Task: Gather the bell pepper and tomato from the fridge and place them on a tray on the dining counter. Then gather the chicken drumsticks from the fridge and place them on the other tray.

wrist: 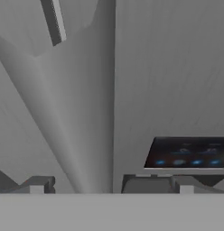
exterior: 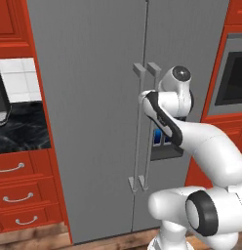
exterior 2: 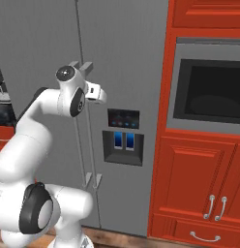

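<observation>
The arm (exterior: pixel 191 146) rises nearest the camera, white with dark joints, and reaches up toward the fridge (exterior: pixel 93 122), whose two grey doors are shut. In the hand view the pincer (wrist: pixel 109 186) shows as two pale grey finger tips (wrist: pixel 38 185) low in the picture, standing far apart, wide open with nothing between them. They face the fridge close up, near the seam between the doors.

In the left base view the arm covers most of the dispenser (exterior 2: pixel 123 147) and the hand itself is hidden behind the wrist. The right base view shows the dispenser in the right-hand door: a dark recess with two blue-lit panels, and above it a dark control panel (exterior 2: pixel 123 118) with small lit marks, too blurred to read. No brand or writing can be made out on the fridge.

Two long bar handles (exterior: pixel 141 127) run down beside the seam. Red cabinets (exterior 2: pixel 199 189) stand to the right with a dark oven (exterior 2: pixel 209 89) set into them, cut off at the picture's edge. To the left a black marble worktop (exterior: pixel 23 127) sits over red drawers (exterior: pixel 18 195).
</observation>
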